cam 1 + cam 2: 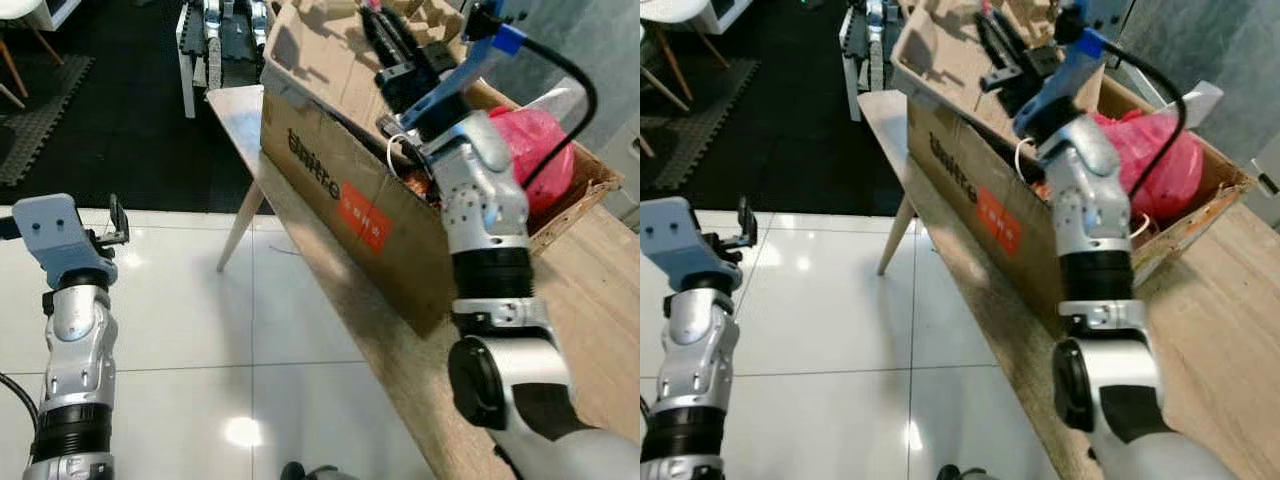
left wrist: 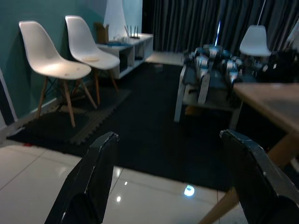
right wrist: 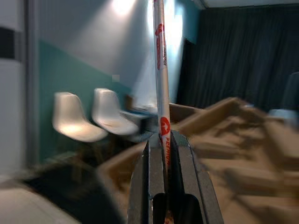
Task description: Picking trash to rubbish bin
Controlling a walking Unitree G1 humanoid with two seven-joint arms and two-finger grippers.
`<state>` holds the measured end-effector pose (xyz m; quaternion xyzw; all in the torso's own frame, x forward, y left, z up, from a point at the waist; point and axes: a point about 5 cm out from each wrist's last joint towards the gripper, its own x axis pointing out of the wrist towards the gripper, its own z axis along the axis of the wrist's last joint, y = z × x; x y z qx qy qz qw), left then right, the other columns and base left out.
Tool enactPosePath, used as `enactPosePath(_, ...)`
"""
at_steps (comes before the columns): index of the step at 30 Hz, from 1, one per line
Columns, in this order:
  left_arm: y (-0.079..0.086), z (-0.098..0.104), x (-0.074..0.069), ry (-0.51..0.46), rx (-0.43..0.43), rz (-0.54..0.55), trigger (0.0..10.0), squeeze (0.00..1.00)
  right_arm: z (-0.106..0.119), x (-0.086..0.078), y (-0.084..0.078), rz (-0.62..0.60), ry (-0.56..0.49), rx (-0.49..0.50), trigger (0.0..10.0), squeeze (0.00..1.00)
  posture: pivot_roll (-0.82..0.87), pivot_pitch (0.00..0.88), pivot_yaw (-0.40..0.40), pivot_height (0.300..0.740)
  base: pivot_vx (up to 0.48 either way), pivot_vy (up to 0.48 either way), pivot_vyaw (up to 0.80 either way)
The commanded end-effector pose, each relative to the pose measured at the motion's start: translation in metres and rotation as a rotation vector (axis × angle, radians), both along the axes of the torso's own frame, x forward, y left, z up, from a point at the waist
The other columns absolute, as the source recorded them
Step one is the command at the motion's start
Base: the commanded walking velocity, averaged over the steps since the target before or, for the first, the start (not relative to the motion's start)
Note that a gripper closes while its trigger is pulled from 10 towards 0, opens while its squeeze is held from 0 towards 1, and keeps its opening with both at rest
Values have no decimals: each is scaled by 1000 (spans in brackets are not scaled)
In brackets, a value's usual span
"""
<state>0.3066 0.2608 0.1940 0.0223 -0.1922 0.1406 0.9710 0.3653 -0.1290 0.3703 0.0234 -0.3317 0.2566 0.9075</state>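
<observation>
Right end effector [image 1: 385,45] is raised over the open top of the Unitree cardboard box [image 1: 345,190] standing on the wooden desk [image 1: 590,290], fingers pressed together on a thin white wrapper with red print [image 3: 161,79]. In the right wrist view the wrapper stands edge-on between the two fingers [image 3: 152,177], its long axis running straight out along them and away from the wrist. The box's tan flap [image 1: 310,55] lies just beyond and below the fingertips; a pink plastic bag [image 1: 535,150] sits inside the box toward the robot's right. Judgement: the box serves as the bin here, and the drop point is not yet beneath the right end effector, so the next move is further to the right, with the wrapper still held. Left end effector [image 2: 173,182] hangs over the white tiled floor [image 1: 190,300], well apart from the desk, fingers spread and empty, facing two white chairs [image 2: 70,56].
</observation>
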Motion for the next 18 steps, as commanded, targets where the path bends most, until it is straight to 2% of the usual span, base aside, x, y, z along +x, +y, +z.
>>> enactPosePath(1,-4,11,0,-47,1,-38,10000,0,4,5,-18,-165,-11,-74,10000,0,191,130,-138,740,0,0,0)
enactPosePath(2,-4,11,0,-47,1,-38,10000,0,4,5,-18,-165,-11,-74,10000,0,191,130,-138,740,0,0,0)
enactPosePath(5,-9,22,-3,-107,-13,-97,10000,0,2,10,-36,-292,14,-128,10000,0,188,130,-137,740,0,0,0)
enactPosePath(7,-11,26,-4,-124,-13,-114,10000,0,1,11,-39,-310,22,-132,10000,0,188,130,-137,740,0,0,0)
enactPosePath(10,-22,47,-6,-199,8,-216,10000,0,-6,13,-49,-342,65,-163,10000,0,186,129,-134,740,0,0,0)
enactPosePath(15,-26,57,-7,-232,0,-260,10000,0,-14,13,-47,-299,108,-188,10000,0,183,129,-131,740,0,0,0)
enactPosePath(18,-27,64,-8,-248,6,-265,10000,0,-25,14,-46,-310,154,-320,10000,0,179,132,-126,740,0,0,-510)
